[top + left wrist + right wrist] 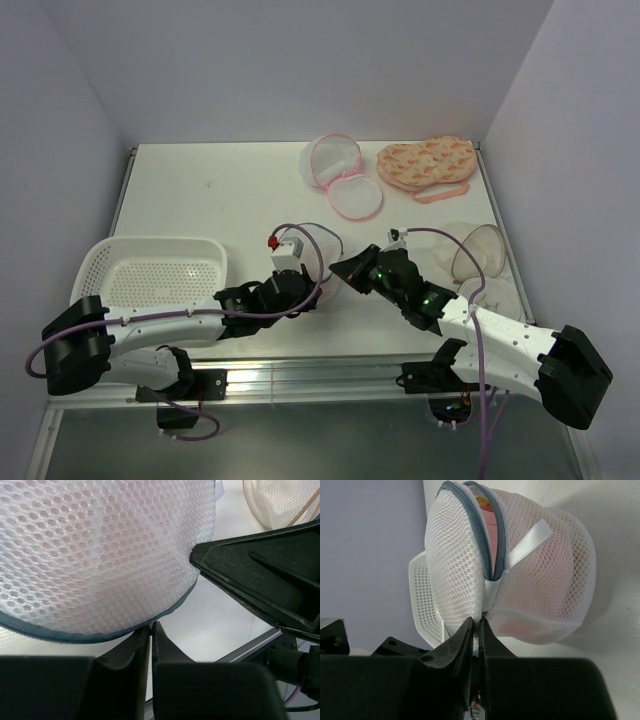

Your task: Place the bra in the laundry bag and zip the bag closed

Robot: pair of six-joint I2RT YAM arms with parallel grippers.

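laundry bag (pixel 520 575) near table's 6 o'clock, bra (pixel 491 530) inside | left gripper (pixel 151 630) pinches grey zip rim (pixel 75 636) at 6 o'clock, likely anchoring | right gripper (pixel 479 625) clamps bag's seam at 3 o'clock | zip gapes toward 12, closing unfinished

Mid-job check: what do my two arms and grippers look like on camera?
The left arm and right arm have white links, black joints and bulky black base housings, with purple cables along them. The left gripper and right gripper have matte black wedge-shaped fingers. A white box with a red dot tops the left wrist; green lights glow on the right.
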